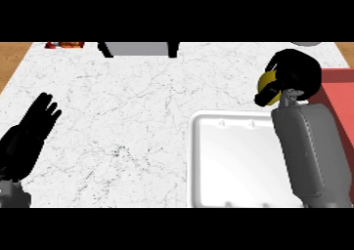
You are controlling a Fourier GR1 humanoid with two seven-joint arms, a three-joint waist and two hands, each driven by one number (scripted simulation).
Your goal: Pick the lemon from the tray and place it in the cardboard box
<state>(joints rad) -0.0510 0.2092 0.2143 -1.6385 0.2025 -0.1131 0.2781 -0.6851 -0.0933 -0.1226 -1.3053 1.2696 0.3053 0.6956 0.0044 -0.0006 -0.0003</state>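
Nearest, the white tray (193, 166) is crossed along its right side by the right forearm (310, 146). Well to the tray's left, the left hand (25, 132) is held open above the counter (122, 97), fingers straight and pointing away. Just beyond the tray's far right corner, the right hand (299, 68) is clenched around the lemon (266, 83), which is carried clear of the tray with only its yellow left side exposed. To the tray's right and beyond lies the box (343, 93), which is seen as red rather than cardboard-brown.

The lemon is judged not yet to be over the box. If the fingers were released here, it could be dropped onto the counter or the box's wall and, being round, rolled away. That wall could also be clipped if the crossing were made too low.

Counted from the tray outward: one tray, two hands, one lemon, one box. Along the counter's far edge are found one grey object with dark sides (137, 48), one small red-orange item (64, 45) and one pale rounded thing (310, 43).
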